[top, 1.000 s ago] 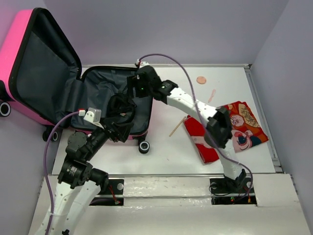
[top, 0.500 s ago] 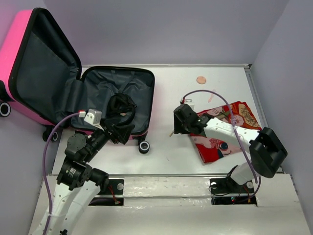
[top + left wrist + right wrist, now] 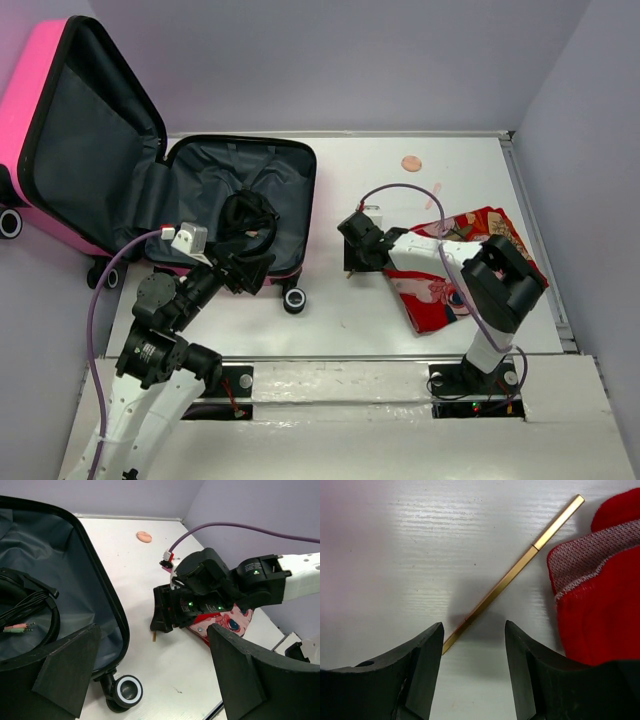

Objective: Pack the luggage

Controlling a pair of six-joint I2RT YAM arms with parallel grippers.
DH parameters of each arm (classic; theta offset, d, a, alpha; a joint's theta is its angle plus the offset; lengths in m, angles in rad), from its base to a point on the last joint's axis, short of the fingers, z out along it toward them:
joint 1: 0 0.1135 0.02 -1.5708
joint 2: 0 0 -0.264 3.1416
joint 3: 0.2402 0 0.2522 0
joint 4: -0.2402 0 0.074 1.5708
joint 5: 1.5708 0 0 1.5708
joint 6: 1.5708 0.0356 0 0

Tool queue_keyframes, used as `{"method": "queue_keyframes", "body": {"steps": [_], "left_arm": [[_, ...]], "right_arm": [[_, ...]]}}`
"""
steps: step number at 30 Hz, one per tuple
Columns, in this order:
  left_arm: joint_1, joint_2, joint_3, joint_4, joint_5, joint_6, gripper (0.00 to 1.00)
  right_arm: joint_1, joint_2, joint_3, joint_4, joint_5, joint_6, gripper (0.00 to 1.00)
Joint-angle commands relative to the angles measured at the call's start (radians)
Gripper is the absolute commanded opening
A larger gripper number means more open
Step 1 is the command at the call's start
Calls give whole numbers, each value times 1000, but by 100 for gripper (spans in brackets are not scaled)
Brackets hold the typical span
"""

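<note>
Top view: luggage (image 3: 205,175) is sitting open at the left of the table (image 3: 400,310), holding only black headphones (image 3: 248,220), with red cloth (image 3: 500,245) and pink disc (image 3: 411,163) waiting outside, so packing is looking barely begun. Left wrist: left gripper (image 3: 155,650) is hovering wide open by the luggage rim, no writing readable. Right wrist: right gripper (image 3: 474,630) is hanging half-open over a gold stick (image 3: 512,575), gripping nothing.
</note>
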Motion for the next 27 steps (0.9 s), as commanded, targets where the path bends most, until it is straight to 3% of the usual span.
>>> {"method": "queue_keyframes", "body": {"steps": [1, 4, 5, 10, 11, 13, 21, 24, 27], "left_arm": [[-4, -13, 10, 35, 20, -6, 99], [-7, -17, 10, 36, 20, -6, 99], [-9, -18, 10, 36, 20, -6, 99], [-12, -23, 12, 35, 22, -5, 99], [-12, -23, 12, 35, 22, -5, 99], [-12, -23, 12, 36, 20, -5, 99], [-12, -15, 12, 34, 20, -5, 99], [-12, -13, 13, 31, 13, -5, 99], [-9, -10, 15, 26, 5, -6, 99]], "right_arm": [[-9, 66, 78, 55, 56, 13, 55], [-9, 98, 102, 44, 68, 7, 43], [-9, 113, 107, 35, 71, 7, 35], [-9, 126, 107, 9, 81, 1, 21], [-9, 127, 105, 9, 81, 3, 13], [-9, 117, 104, 10, 90, 4, 7], [15, -98, 168, 21, 143, -124, 7], [66, -123, 312, 72, 44, -204, 7], [101, -27, 505, 95, -58, -255, 7]]}}
